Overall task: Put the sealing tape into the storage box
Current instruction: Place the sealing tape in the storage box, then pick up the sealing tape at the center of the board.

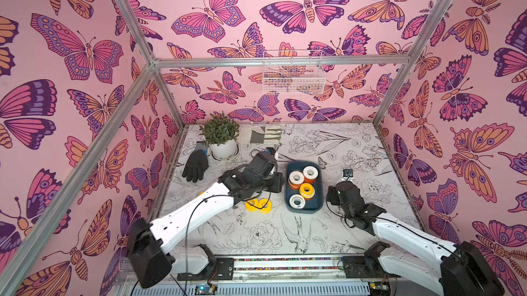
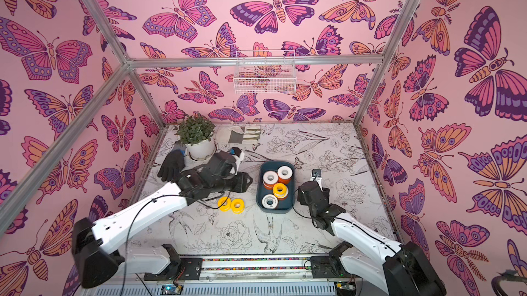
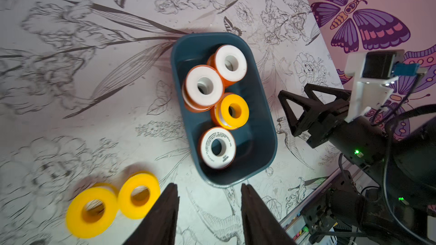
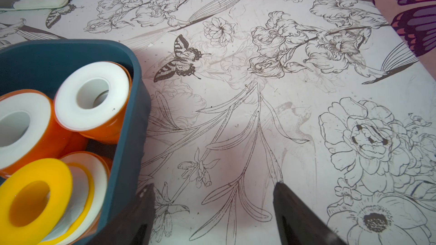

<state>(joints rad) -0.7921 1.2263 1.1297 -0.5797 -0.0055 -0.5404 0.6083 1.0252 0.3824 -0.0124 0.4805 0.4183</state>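
Ok so my read: at least three rolls are out on the table and the next grab is mine, with the left pincer (image 3: 208, 186). Its fingers are partly apart, with nothing between them. It hangs above the table with the storage box (image 3: 257, 118) just ahead of the tips.

The nearer yellow roll (image 3: 123, 196) and the farther yellow roll (image 3: 73, 215) lie flat on the mat, off to one side of my fingers rather than between them. In both top views they sit on the box's left, close under my forearm. They look like they're touching, but the wrist view is smeary there, so don't quote me.

How I'd do it: swing over the nearer one first and drop straight down. One finger goes into the centre hole and the other outside the rim, so the neighbour doesn't get shoved. Then lift well clear of the box wall and let go over the bare patch of floor, not on top of the labelled white roll (image 3: 207, 151).

The right pincer (image 4: 213, 184) is spread wide and empty, parked just beside the box's other long side.
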